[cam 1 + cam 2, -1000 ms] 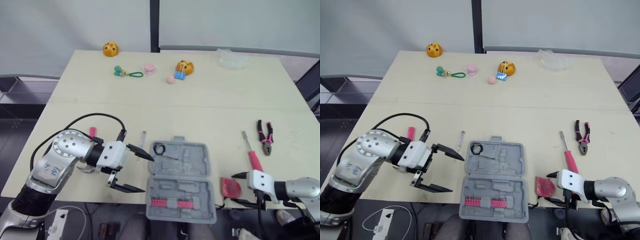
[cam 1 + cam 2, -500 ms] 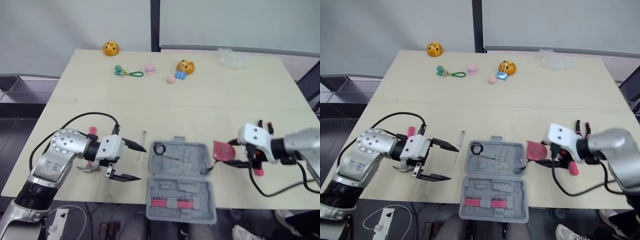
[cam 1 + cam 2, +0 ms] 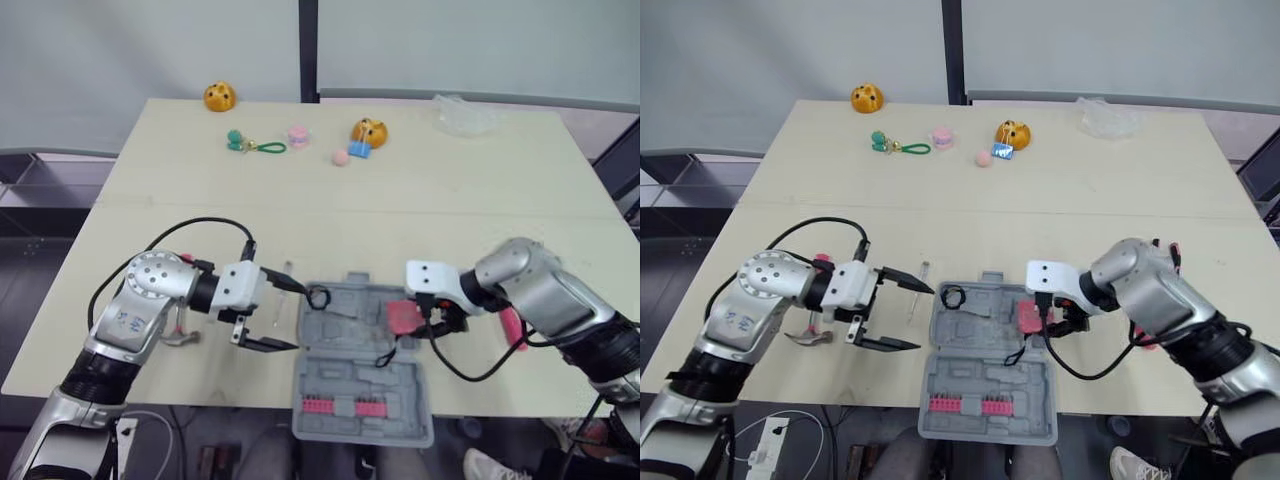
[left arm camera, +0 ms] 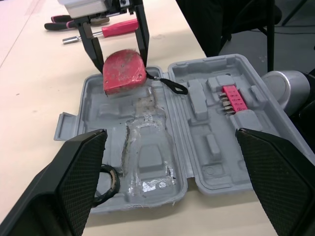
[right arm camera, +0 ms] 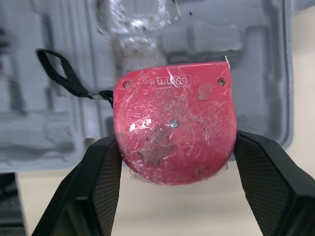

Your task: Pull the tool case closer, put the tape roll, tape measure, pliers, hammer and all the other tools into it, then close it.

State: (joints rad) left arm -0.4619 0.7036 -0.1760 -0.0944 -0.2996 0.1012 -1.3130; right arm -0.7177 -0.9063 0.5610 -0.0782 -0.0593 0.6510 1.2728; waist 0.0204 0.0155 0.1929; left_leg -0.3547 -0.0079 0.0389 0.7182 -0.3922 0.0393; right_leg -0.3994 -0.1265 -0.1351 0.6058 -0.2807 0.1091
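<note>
The grey tool case point(image 3: 352, 392) lies open on the surface point(image 3: 400, 210), close to the near edge. Its two halves lie flat - the near half carries a row of pink bits point(image 3: 335, 405), and the far half carries the black tape roll point(image 3: 318, 297) in its left corner.

The right claw point(image 3: 410, 318) is clamped on the red tape measure point(image 5: 174, 142), one black finger on each side of it. It holds the tape measure over the right part of the far half of the case, well apart from the tape roll. I cannot tell if the tape measure touches the plastic below. Its black strap point(image 4: 172, 87) hangs down and lies across the middle of the case.

The left claw point(image 3: 298, 318) is spread wide and holds nothing. It is just beside the left edge of the case, with the far finger tip near the tape roll. A thin metal tool point(image 3: 917, 290) lies on the surface near this claw, to the left of the case.

The screwdriver point(image 4: 118, 28) with a red handle and the pliers point(image 4: 64, 19) lie on the surface to the right of the case, outside it. A curved metal piece point(image 3: 805, 337) shows under the left arm - what it is I cannot tell.
</note>
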